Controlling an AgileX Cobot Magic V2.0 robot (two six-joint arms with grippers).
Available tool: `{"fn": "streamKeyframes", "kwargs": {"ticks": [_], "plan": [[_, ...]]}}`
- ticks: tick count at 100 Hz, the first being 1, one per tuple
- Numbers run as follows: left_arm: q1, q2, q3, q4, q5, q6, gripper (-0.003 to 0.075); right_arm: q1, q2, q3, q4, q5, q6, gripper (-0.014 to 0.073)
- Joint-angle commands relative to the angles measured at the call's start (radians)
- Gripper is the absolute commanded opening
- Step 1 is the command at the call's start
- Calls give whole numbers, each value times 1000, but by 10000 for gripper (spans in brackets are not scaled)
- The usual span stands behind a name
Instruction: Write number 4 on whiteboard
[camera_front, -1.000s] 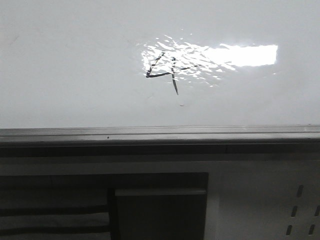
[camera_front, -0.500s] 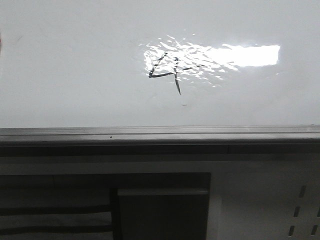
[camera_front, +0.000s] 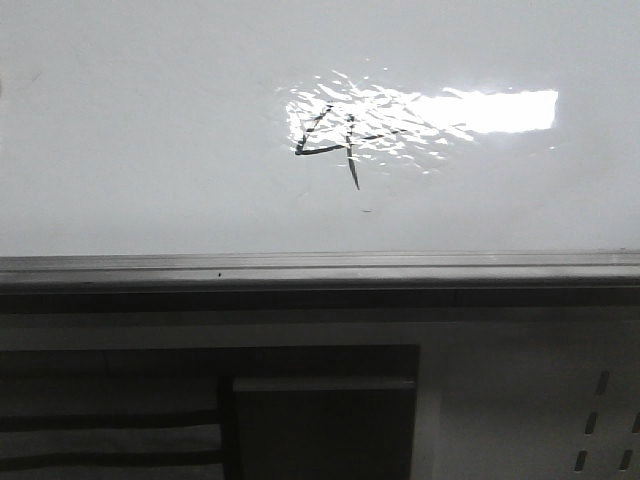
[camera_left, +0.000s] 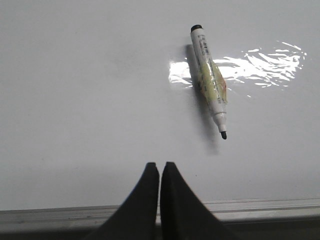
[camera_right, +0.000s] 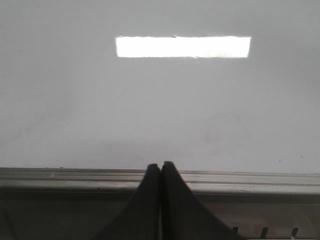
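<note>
One number 4 (camera_front: 335, 145) on whiteboard (camera_front: 150, 130)

marker (camera_left: 210, 82) lying on whiteboard (camera_left: 90, 100), bare board around it

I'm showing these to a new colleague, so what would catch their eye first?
Probably the number 4, drawn in thin black strokes at the left end of the bright glare on the whiteboard in the front view. Next, an uncapped marker lying loose on the board in the left wrist view, apart from the shut left gripper.
</note>
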Motion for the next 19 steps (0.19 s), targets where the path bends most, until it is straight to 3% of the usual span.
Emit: {"fn": "streamKeyframes", "kwargs": {"ticks": [1, 19], "plan": [[3, -27, 26, -9, -81, -3, -20, -3, -23, 21, 0, -70, -16, -72], [3, -27, 26, -9, -81, -3, -20, -3, -23, 21, 0, -70, -16, -72]]}}
